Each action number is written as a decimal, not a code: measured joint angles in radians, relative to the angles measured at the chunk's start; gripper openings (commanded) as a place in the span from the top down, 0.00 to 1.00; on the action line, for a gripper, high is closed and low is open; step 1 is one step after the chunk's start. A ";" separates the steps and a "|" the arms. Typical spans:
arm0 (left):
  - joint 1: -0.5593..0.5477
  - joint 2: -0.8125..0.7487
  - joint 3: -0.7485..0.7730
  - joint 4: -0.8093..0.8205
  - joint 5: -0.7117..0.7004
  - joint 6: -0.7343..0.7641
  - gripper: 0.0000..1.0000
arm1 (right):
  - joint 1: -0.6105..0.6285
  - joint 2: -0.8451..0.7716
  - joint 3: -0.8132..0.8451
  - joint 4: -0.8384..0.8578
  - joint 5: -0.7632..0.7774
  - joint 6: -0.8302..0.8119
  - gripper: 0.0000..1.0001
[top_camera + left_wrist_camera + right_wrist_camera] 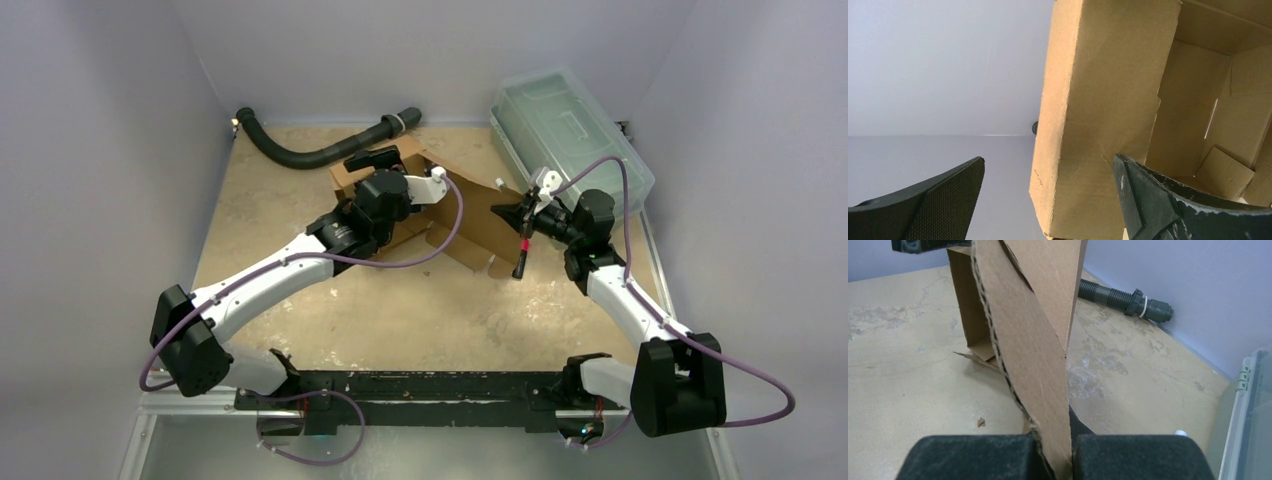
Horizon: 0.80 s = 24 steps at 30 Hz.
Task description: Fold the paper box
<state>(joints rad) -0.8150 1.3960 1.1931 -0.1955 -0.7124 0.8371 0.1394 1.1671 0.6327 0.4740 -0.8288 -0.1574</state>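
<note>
The paper box point(480, 222) is plain brown cardboard, partly folded, at the middle back of the table. My left gripper point(375, 160) is open at the box's far left end; in the left wrist view a raised side wall point(1098, 115) stands between its spread fingers point(1168, 205), and the box's inside shows on the right. My right gripper point(512, 213) is shut on the box's right flap point(1040, 365), whose edge runs up from between the pads point(1133, 457).
A clear greenish plastic lidded bin point(570, 135) stands at the back right, close to my right arm. A black corrugated hose point(315, 150) lies along the back wall. Grey walls enclose the tan table point(420, 310) on three sides.
</note>
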 measured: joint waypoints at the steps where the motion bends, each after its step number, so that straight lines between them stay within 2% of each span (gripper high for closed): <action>1: 0.001 -0.008 -0.002 0.008 0.003 0.003 0.01 | 0.000 0.000 0.000 0.000 0.000 0.000 1.00; 24: 0.074 -0.007 -0.048 0.144 0.029 0.023 0.01 | 0.000 0.000 0.000 0.013 -0.053 0.053 1.00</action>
<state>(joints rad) -0.7414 1.3888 1.1454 -0.0517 -0.6834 0.8604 0.1394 1.1667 0.6327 0.4873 -0.8818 -0.1040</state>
